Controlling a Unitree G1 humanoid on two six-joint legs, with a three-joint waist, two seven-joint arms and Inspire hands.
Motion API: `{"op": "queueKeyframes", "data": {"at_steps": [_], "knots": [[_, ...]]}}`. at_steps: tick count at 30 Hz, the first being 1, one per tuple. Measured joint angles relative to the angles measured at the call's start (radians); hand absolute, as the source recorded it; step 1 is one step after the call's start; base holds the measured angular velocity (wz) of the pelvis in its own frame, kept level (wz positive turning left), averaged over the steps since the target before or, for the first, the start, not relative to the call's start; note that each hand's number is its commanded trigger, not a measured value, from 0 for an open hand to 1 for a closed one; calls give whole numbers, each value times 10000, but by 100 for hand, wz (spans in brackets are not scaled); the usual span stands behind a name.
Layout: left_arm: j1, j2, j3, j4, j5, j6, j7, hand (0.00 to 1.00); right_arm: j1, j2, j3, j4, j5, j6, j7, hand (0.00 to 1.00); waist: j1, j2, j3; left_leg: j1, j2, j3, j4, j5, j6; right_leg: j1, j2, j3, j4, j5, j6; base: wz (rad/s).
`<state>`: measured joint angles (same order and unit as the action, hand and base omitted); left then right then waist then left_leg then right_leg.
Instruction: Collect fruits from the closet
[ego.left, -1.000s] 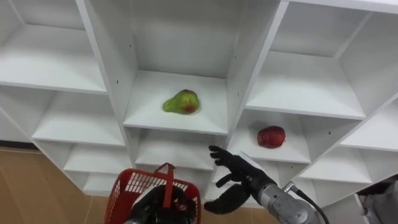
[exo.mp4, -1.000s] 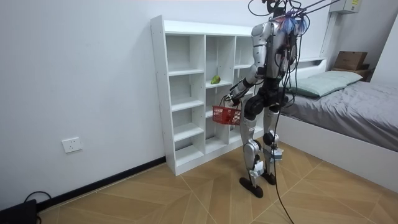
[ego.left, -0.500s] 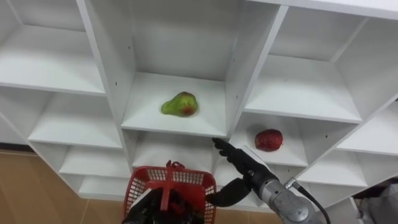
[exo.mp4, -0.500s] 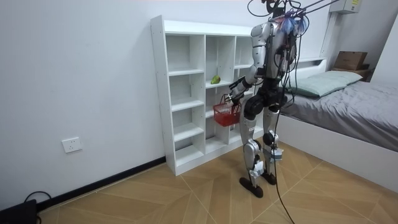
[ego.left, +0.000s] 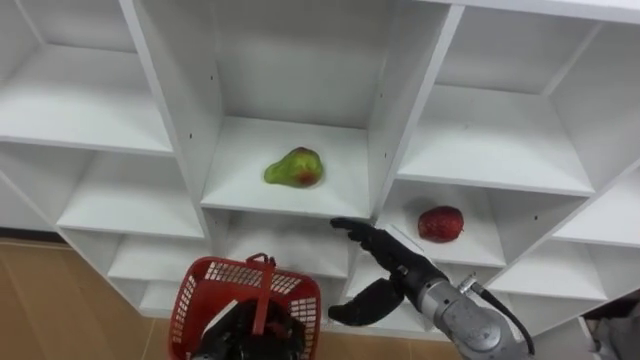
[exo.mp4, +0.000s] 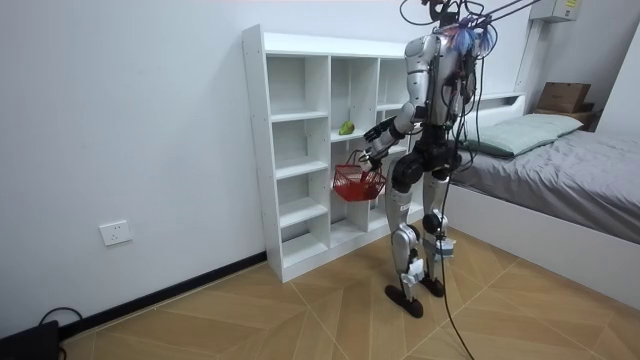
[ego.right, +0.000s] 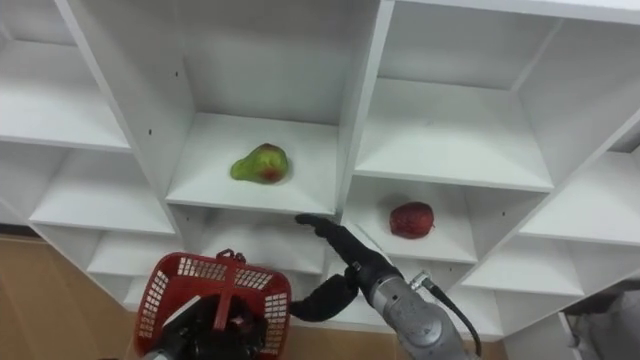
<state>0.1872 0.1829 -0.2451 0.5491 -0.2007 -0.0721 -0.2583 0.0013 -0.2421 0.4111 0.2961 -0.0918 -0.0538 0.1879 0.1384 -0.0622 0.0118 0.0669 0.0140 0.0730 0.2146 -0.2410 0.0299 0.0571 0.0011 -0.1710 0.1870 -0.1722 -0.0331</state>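
We see the pear (ego.left: 292, 167) on the middle shelf (ego.left: 240, 192), apple (ego.left: 440, 222) a compartment lower, to its right. Our right hand (ego.left: 372, 243) is spread wide just below the pear's shelf edge; left hand (ego.left: 240, 335) grips the basket (ego.left: 290, 283) handle. We judge the pear light, firm, smooth, bruisable: wrap its belly.

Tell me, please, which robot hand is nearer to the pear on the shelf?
Right. The right robot hand reaches up just below and right of the pear, at the front edge of its shelf; the left robot hand is lower, holding the red basket.
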Motion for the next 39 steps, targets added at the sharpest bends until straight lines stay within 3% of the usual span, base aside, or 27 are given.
{"op": "queueKeyframes", "data": {"at_steps": [3,13,18,25,33,36,39], "knots": [[-2,-66,142,3,165,4,12,100,-1,-1,-3,-219,-14,5,136,0,19,62,-8,-3,-1,-19,10,0,0,4,0,4,10,0,0,0],[58,-161,147,155,187,16,57,100,-14,63,-30,-1201,63,10,558,0,41,217,95,5,-21,-217,17,-1,0,120,-8,-93,6,0,-1,5],[66,-160,161,156,596,16,55,100,-14,192,-15,-1721,-324,17,885,0,97,200,83,-18,-46,-198,-1,1,2,88,-17,-63,-20,-2,3,0],[57,-173,170,150,972,16,56,100,-17,337,34,-2755,-470,15,1259,0,307,101,-18,37,-25,-192,38,3,3,33,9,21,-14,-1,2,-2],[84,-241,265,156,953,-6,117,100,-271,562,-9,-2774,-501,-24,1211,0,370,181,46,303,-31,-188,-45,3,4,244,11,88,-11,-1,3,-1],[82,-410,463,389,956,-6,117,100,-538,658,-62,-2798,-635,-24,1211,0,356,223,70,277,-23,-192,-126,1,3,242,28,97,11,0,0,-1],[75,-448,520,535,956,3,117,100,-598,693,-181,-3347,-756,-24,1153,0,364,212,26,151,-7,-200,-99,11,-15,119,37,80,42,9,-15,0]]}}
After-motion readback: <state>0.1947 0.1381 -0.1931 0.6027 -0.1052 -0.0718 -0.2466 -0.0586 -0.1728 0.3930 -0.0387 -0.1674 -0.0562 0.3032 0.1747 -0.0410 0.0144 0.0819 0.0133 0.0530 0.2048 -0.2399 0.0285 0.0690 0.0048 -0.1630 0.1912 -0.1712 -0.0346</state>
